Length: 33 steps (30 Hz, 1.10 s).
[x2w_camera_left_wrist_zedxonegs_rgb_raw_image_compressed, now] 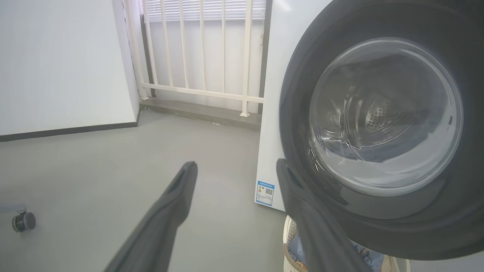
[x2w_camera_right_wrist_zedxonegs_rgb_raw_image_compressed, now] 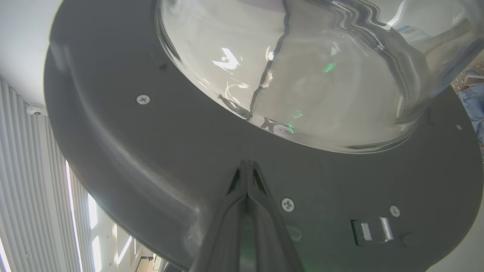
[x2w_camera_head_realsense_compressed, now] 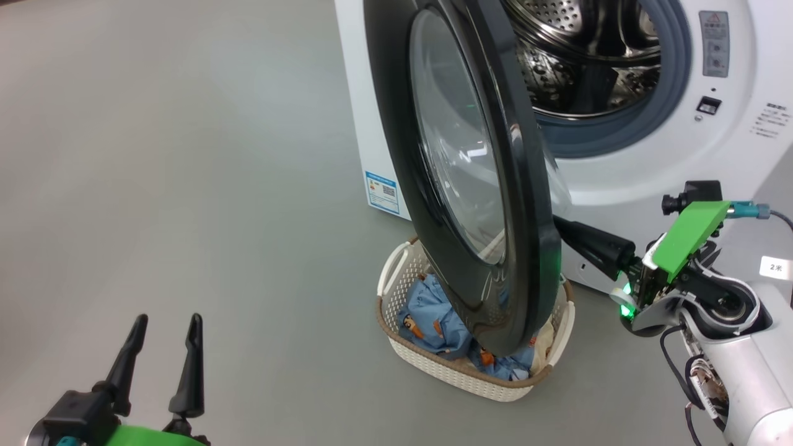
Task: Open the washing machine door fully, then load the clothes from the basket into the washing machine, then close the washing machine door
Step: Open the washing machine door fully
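Door: the washing machine door (x2w_camera_head_realsense_compressed: 396, 155) stands part open, edge-on in the head view and not yet swung fully back.
My right fingers: the right gripper (x2w_camera_right_wrist_zedxonegs_rgb_raw_image_compressed: 247, 166) is pinched together with nothing between its fingers. Its tip is at the door's dark inner face, at 6 o'clock of the glass bowl. I cannot tell whether it is touching or just off.
My left fingers: the left gripper (x2w_camera_head_realsense_compressed: 168, 319) is spread wide and holds nothing. It hangs over the floor (x2w_camera_head_realsense_compressed: 186, 155) at 8 o'clock of the head view, well apart from the basket.
Slip risk: I judge the inner face smooth. A closed tip pushing on it could skid toward the bowl or off the rim, and the door could drift back toward shut.
Sweep risk: the door's bottom edge hangs over the basket (x2w_camera_head_realsense_compressed: 433, 362), and I cannot tell what gap lies between them. If the door swings wider it could catch a handle or the piled cloth and drag the basket.
Left-side risk: the door opens toward my left arm. In the left wrist view its rim looks close to one of my fingers, so a wider swing might strike them.
Basket: it sits on the floor at 6 o'clock of the door, just in front of the washing machine (x2w_camera_head_realsense_compressed: 626, 179). It holds the clothes (x2w_camera_head_realsense_compressed: 427, 313), blue bear-print fabric with cream cloth at its 3 o'clock side.
Drum: the steel drum (x2w_camera_head_realsense_compressed: 588, 56) is at 1 o'clock of the head view, and the part I can see holds no clothes.
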### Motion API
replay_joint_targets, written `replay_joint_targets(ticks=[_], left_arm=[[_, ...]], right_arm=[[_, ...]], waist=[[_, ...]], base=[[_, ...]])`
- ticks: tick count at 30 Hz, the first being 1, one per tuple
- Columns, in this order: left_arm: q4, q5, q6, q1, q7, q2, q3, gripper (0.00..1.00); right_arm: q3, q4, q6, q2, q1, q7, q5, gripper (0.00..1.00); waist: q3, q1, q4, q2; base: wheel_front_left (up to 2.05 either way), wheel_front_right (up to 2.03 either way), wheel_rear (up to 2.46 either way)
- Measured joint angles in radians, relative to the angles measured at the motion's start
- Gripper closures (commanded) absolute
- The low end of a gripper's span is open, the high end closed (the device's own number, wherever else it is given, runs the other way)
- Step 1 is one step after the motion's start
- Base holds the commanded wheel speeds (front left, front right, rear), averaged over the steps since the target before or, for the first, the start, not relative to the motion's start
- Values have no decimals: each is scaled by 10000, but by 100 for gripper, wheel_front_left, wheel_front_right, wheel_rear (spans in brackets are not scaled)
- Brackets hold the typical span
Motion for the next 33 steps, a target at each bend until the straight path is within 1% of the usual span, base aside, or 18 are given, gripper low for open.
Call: replay_joint_targets(ticks=[9,33], left_arm=[[61,12,0,35,0,35,12,0],[115,40,0,34,0,38,-44,0]], right_arm=[[-4,-125,0,111,232,35,-2,100],[-44,-144,0,456,447,309,-88,100]], waist=[[-214,0,356,0],[-335,0,324,0]], base=[[0,0,0],[0,0,0]])
